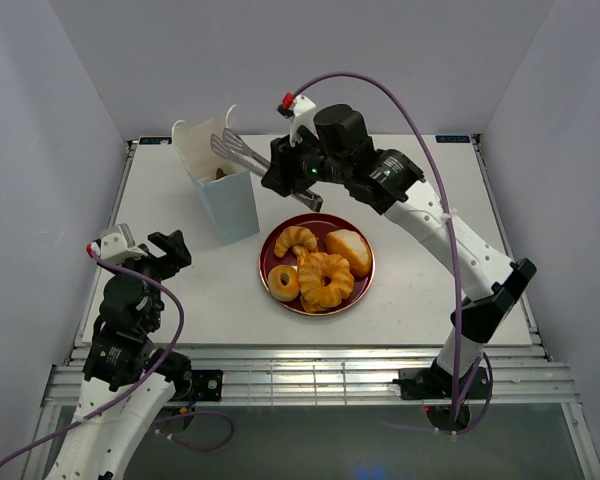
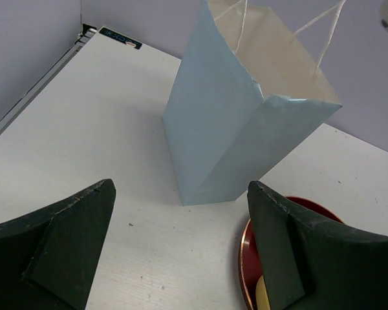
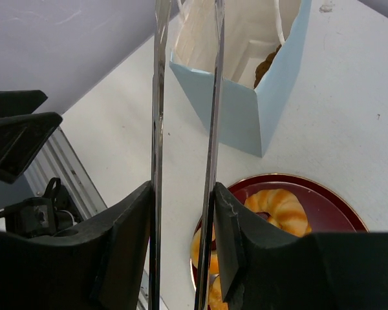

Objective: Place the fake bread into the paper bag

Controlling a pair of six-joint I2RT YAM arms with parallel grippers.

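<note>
Brown flat piece inside the paper bag shows in the right wrist view, not the left. Glossy golden fake bread sits on the plate. Right gripper clamps the tongs, blades apart.

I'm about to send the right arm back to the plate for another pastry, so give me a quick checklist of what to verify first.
1. Grip: the tongs sit clamped between the right gripper fingers: ok.
2. Load: the tongs' tips over the bag are empty in the top view: ok.
3. The paper bag stands upright with its mouth open: ok.
4. The dark brown piece lies inside the bag: ok.
5. Remaining fake bread sits on the plate, at least five pieces: ok.
6. The left gripper is open, apart from bag and plate: ok.
</note>
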